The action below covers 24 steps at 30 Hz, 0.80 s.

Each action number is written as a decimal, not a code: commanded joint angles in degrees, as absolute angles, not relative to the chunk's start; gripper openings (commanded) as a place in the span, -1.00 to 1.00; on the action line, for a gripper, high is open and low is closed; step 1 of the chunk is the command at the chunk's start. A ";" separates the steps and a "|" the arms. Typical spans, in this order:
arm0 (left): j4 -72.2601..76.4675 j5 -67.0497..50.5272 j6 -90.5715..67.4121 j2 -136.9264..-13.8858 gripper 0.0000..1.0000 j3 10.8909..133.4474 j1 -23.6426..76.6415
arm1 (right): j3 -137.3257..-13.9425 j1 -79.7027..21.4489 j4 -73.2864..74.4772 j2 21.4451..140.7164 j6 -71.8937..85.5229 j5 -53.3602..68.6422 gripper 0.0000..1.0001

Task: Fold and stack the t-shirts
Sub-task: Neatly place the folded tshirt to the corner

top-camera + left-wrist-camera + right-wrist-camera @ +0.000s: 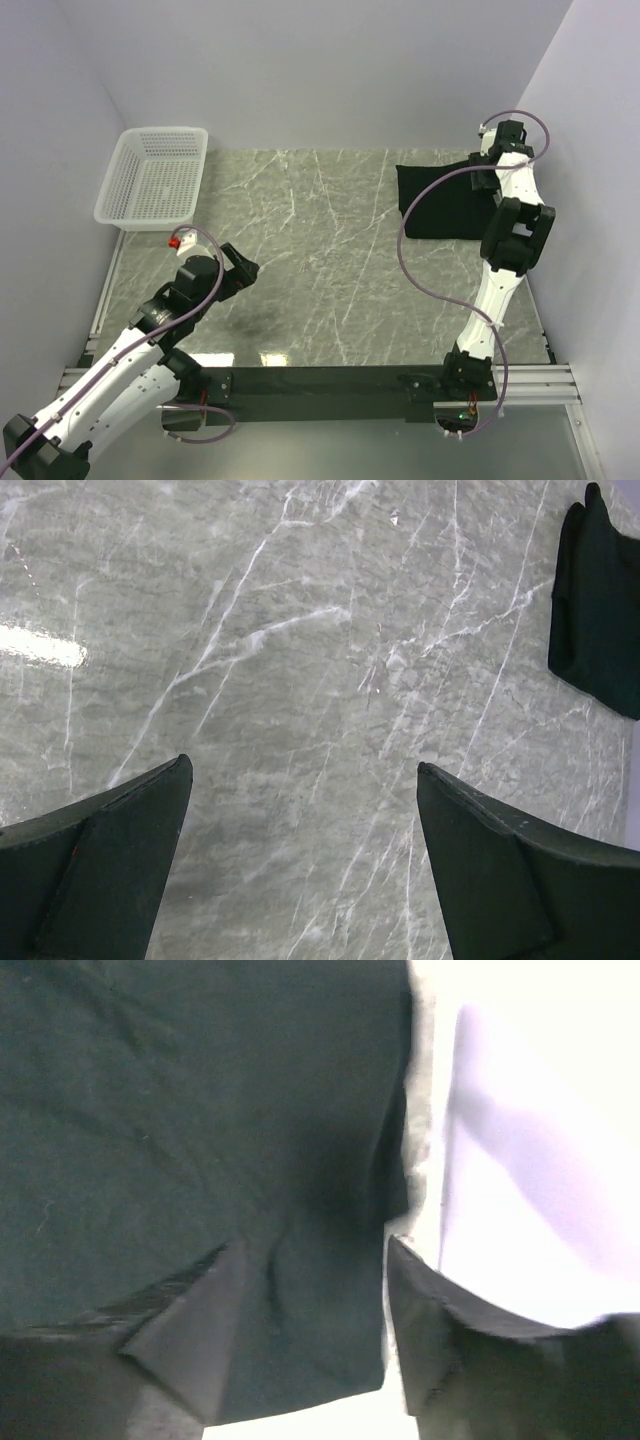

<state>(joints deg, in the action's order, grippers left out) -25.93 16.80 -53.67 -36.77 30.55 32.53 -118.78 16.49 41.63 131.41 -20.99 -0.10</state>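
T-shirt, black, folded to a rectangle. In the top view it lies flat on the marble table at the far right, close to the wall. Right arm reaches over its right edge. White mesh basket sits at the far left corner, well apart from the cloth. Left gripper is over bare table at the near left.

Left wrist view: fingers spread wide, nothing between them. The t-shirt's edge shows at upper right, well apart.

Right wrist view: right gripper is over the t-shirt's right edge, fingers parted and released. The cloth lies beneath and between them, not pinched.
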 commanded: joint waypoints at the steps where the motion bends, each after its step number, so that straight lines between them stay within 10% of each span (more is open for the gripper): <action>1: -23.99 16.35 -52.82 -36.74 0.99 31.29 32.26 | -121.03 17.05 38.85 128.24 -22.85 -3.69 0.34; 13: -23.99 16.96 -49.05 -40.16 0.99 36.03 31.55 | -113.30 16.70 38.75 116.04 -25.57 3.41 0.57; 24: -25.49 18.89 -42.72 -43.15 0.99 42.97 29.62 | -78.34 16.70 34.46 88.46 -22.68 28.38 0.58</action>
<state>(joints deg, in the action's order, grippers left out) -25.98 17.52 -46.17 -42.65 39.77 30.22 -84.71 16.64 36.91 95.29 -24.43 21.17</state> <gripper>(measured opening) 0.995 0.790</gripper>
